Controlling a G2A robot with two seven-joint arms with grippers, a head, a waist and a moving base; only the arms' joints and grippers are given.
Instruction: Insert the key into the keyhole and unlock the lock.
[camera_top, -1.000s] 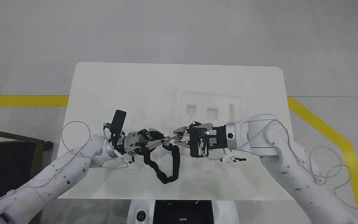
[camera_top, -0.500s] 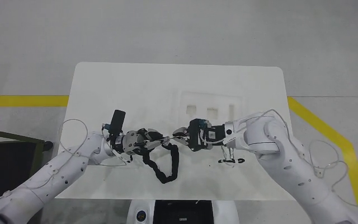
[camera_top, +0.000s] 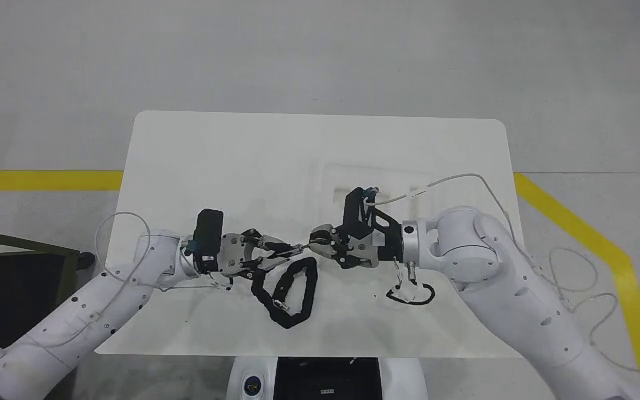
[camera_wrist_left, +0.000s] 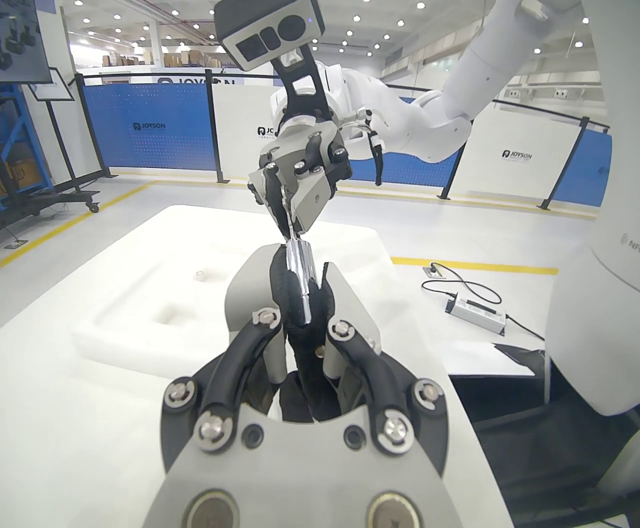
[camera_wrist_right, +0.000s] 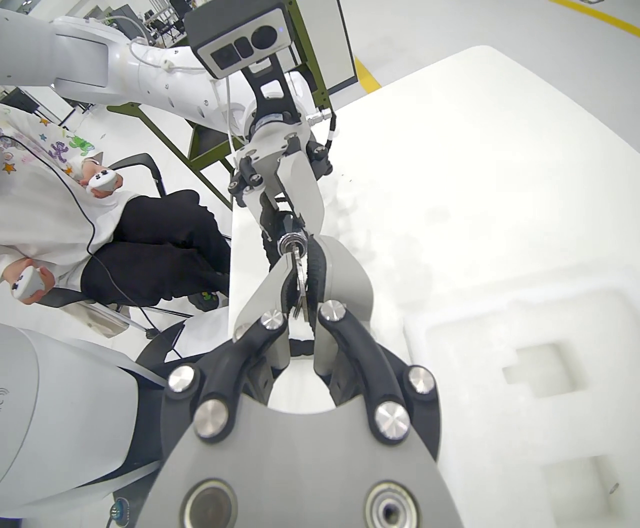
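A black chain lock (camera_top: 286, 292) hangs in a loop over the white table's near half. Its chrome cylinder end (camera_wrist_left: 301, 272) is held level by my left gripper (camera_top: 270, 248), shut on the black sleeve just behind it. The right gripper (camera_top: 318, 240) faces it from the other side, shut on a small metal key (camera_wrist_right: 299, 287). The key's tip sits in the round keyhole (camera_wrist_right: 291, 243) at the cylinder's face. In the left wrist view the right gripper (camera_wrist_left: 286, 220) meets the cylinder head-on. Both grippers are lifted well above the table.
A white foam tray (camera_top: 330, 185) with several square recesses lies on the table (camera_top: 200, 150) just behind the grippers. A thin black cable loop (camera_top: 412, 294) hangs under the right forearm. The chain's loop reaches close to the table's front edge.
The right wrist has rolled about its axis with the key in the keyhole, its camera now pointing up. The left gripper drew slightly left, and the chain loop bunched tighter.
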